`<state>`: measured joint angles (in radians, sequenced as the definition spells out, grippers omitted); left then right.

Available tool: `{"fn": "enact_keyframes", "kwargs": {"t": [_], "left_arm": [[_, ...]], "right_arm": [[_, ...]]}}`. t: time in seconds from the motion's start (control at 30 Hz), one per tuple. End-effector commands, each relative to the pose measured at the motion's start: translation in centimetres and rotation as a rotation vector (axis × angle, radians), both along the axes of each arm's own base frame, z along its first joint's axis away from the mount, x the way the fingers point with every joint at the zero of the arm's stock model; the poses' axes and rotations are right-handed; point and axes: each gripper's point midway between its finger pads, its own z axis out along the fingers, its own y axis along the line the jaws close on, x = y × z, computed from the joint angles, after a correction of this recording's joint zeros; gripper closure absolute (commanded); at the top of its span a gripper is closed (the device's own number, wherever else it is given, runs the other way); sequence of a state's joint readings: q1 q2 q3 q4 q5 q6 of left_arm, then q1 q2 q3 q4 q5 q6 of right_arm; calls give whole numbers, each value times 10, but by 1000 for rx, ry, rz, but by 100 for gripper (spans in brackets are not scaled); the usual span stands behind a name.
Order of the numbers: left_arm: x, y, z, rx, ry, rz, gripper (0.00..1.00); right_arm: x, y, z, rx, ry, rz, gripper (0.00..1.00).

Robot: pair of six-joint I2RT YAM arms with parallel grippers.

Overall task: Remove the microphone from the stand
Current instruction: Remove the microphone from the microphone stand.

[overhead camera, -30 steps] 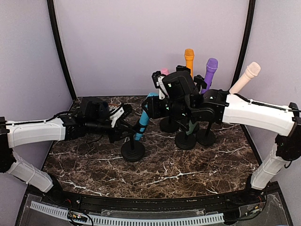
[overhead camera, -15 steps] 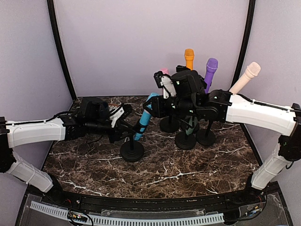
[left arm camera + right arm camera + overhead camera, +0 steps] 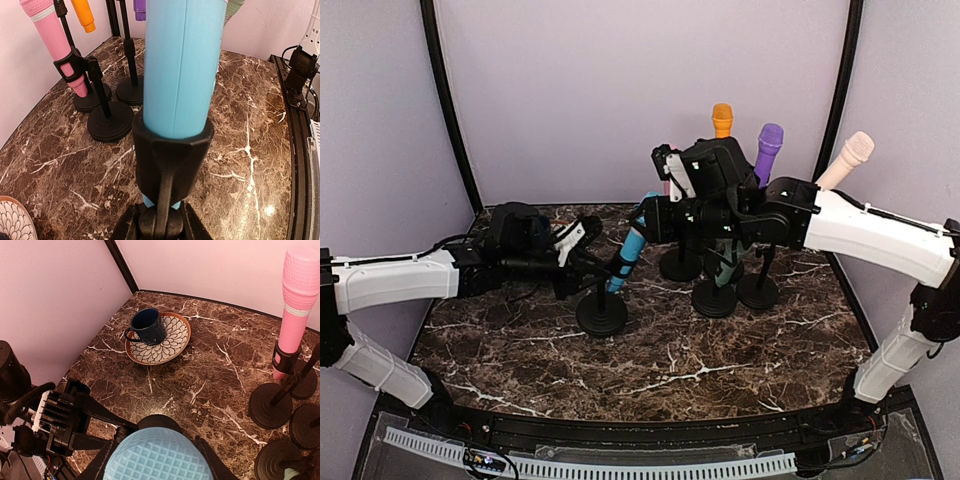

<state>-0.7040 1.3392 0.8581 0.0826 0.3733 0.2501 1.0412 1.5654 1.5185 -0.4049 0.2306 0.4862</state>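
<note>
The blue microphone (image 3: 632, 245) leans in the black clip (image 3: 172, 150) of its stand, whose round base (image 3: 602, 315) hangs just above the marble table. Its blue tail end shows just under the clip. My left gripper (image 3: 160, 222) is shut on the stand's joint right below the clip, reaching in from the left (image 3: 586, 262). My right gripper (image 3: 157, 460) is shut on the microphone's mesh head (image 3: 157, 455), one finger (image 3: 100, 460) on each side, coming from the right (image 3: 655, 222). The base (image 3: 160, 421) shows below the head.
Behind and to the right stand other microphones in stands: pink (image 3: 295, 295), orange (image 3: 722, 118), purple (image 3: 769, 145), cream (image 3: 847, 160) and a teal one (image 3: 728, 268). A dark cup (image 3: 147, 326) sits on a patterned saucer (image 3: 172, 347) at the back left.
My right gripper has risen slightly with the blue microphone's head, and the microphone stands a little higher. The left arm has held the stand nearly still.
</note>
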Motion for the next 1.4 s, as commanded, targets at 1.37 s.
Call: {"fn": "enact_keyframes", "kwargs": {"t": [1.37], "left_arm": [[-11, 8, -27, 90, 101, -23, 100]], "right_arm": [[23, -24, 85, 156, -115, -91, 58]]}}
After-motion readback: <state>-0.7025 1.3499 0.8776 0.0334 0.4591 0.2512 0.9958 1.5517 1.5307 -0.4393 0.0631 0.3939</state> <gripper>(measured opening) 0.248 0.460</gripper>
